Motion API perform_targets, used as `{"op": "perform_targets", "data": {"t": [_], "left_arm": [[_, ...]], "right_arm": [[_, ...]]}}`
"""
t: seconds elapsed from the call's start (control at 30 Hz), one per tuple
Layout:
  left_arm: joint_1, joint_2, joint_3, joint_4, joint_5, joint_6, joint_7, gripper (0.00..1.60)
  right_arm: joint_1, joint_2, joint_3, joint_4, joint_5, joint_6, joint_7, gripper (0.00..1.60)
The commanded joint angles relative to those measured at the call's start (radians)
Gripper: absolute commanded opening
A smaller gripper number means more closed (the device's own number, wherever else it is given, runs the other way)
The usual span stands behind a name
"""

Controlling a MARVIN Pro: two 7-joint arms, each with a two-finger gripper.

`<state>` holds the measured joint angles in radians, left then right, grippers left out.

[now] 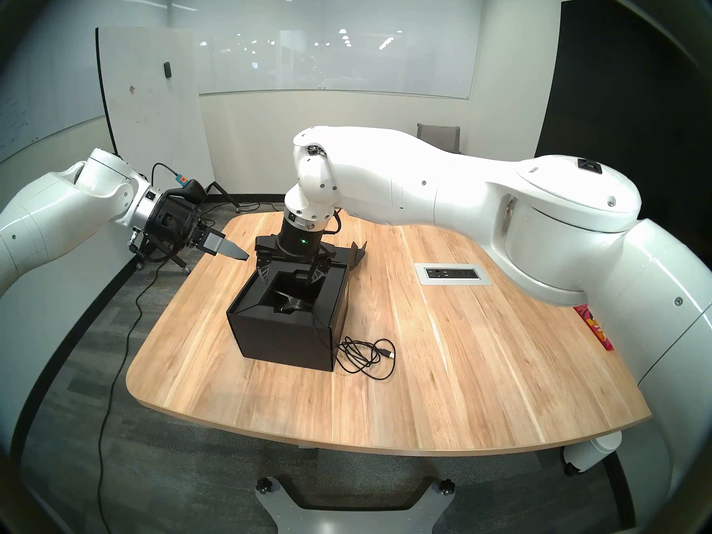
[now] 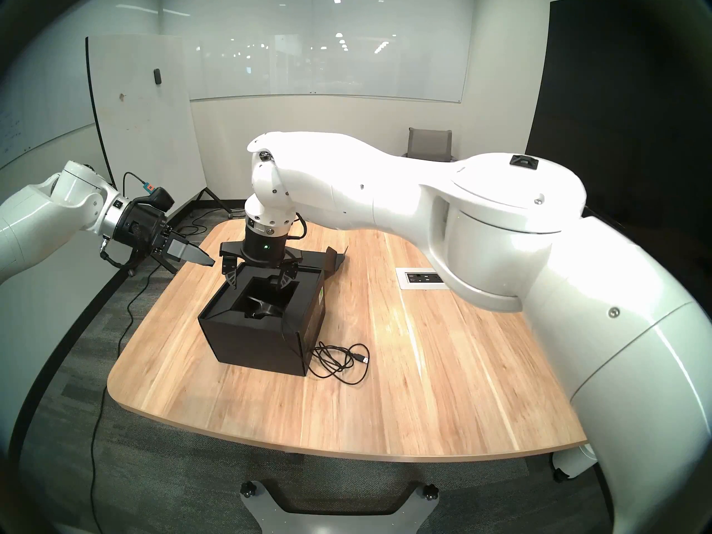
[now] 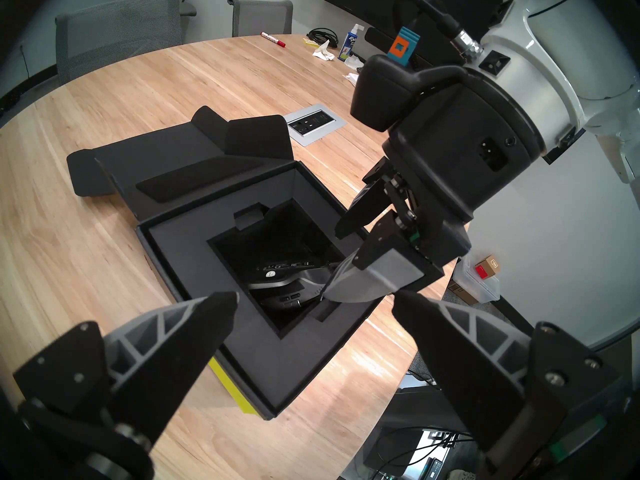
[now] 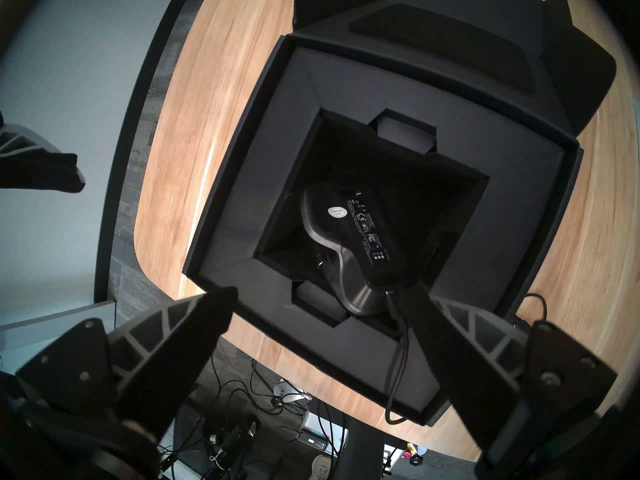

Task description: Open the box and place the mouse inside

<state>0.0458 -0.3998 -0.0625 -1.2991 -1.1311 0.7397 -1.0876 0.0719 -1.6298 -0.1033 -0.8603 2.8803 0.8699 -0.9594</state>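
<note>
Right gripper (image 1: 289,277) hovers spread above boxed mouse (image 4: 349,240).

Hidden and cut-off parts around the open box

We see only the mouse (image 4: 360,233) underside in the right wrist view, its top hidden in the foam well and its label print too small to read. In the head view the cable (image 1: 366,354) vanishes over the box (image 1: 285,329) rim at 11 o'clock from its coil. The right arm hides most of a red patterned object (image 1: 595,325) at the table (image 1: 462,367) edge at 3 o'clock.
</note>
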Motion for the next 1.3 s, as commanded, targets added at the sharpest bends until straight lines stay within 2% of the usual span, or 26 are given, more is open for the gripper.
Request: {"op": "perform_targets", "data": {"t": [0.0,0.3,0.4,0.47,0.57,0.97,1.1,1.2,1.27], "left_arm": [[-0.019,-0.002,-0.014,0.0,-0.006,-0.002,-0.024,1.6],[-0.019,-0.001,-0.014,-0.001,-0.008,-0.002,-0.02,1.6],[-0.018,-0.001,-0.014,-0.002,-0.008,-0.002,-0.016,1.6],[-0.018,-0.001,-0.014,-0.003,-0.009,-0.002,-0.016,1.6],[-0.018,-0.001,-0.014,-0.003,-0.009,-0.002,-0.013,1.6],[-0.018,0.0,-0.014,-0.004,-0.009,-0.002,-0.01,1.6],[-0.018,0.0,-0.014,-0.004,-0.009,-0.002,-0.01,1.6],[-0.018,0.0,-0.014,-0.004,-0.01,-0.002,-0.011,1.6],[-0.018,0.0,-0.014,-0.004,-0.01,-0.002,-0.012,1.6]], "right_arm": [[0.028,0.006,0.004,-0.009,-0.001,-0.001,-0.102,1.6],[0.045,0.037,-0.001,-0.062,-0.001,-0.026,-0.111,1.6],[0.046,0.088,0.006,-0.137,-0.001,-0.062,-0.139,1.6],[0.054,0.102,-0.006,-0.158,-0.001,-0.068,-0.116,1.6],[0.059,0.144,0.005,-0.236,-0.001,-0.092,-0.158,1.6],[0.07,0.246,0.006,-0.424,-0.001,-0.177,-0.219,1.6],[0.069,0.278,0.015,-0.492,-0.001,-0.222,-0.247,1.6],[0.062,0.319,0.033,-0.575,-0.001,-0.286,-0.291,1.6],[0.056,0.328,0.045,-0.593,-0.001,-0.312,-0.315,1.6]]}}
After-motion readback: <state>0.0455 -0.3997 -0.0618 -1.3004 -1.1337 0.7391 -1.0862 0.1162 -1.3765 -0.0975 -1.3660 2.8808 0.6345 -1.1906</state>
